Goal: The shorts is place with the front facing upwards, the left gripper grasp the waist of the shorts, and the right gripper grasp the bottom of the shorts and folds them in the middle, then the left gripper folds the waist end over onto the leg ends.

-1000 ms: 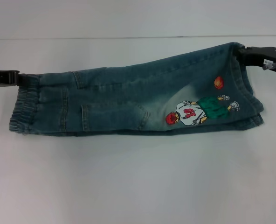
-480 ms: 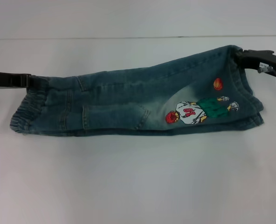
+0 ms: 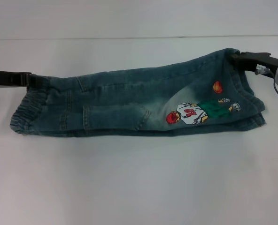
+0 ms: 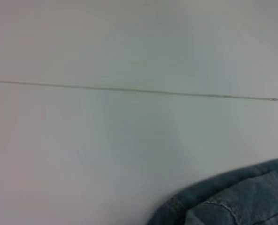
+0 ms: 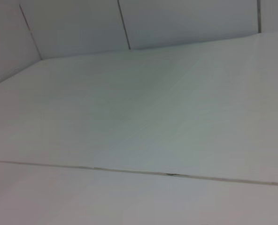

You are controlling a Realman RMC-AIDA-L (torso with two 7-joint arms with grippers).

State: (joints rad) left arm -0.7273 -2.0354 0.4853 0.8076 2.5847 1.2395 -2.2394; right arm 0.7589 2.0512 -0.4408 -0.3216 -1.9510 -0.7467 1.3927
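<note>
The shorts [image 3: 129, 98] lie folded lengthwise on the white table, with the cartoon print [image 3: 195, 112] facing up. The ruffled waist [image 3: 26, 110] is at the left and the hemmed bottom [image 3: 251, 101] at the right. My left gripper [image 3: 30, 79] comes in from the left edge and is shut on the far corner of the waist. My right gripper [image 3: 236, 57], with its white sticker, is shut on the far corner of the bottom. The far edge of the shorts sags a little between them. A denim corner [image 4: 233, 201] shows in the left wrist view. The right wrist view shows none of the shorts.
The white table [image 3: 129, 178] stretches wide in front of the shorts. A thin seam [image 3: 129, 37] crosses behind them, with the wall beyond. The right wrist view shows the table surface [image 5: 139, 122] and wall panels.
The left gripper has moved right with the waist corner. The right gripper has shifted left and a little lower, and the far edge of the shorts has sunk toward the table.
</note>
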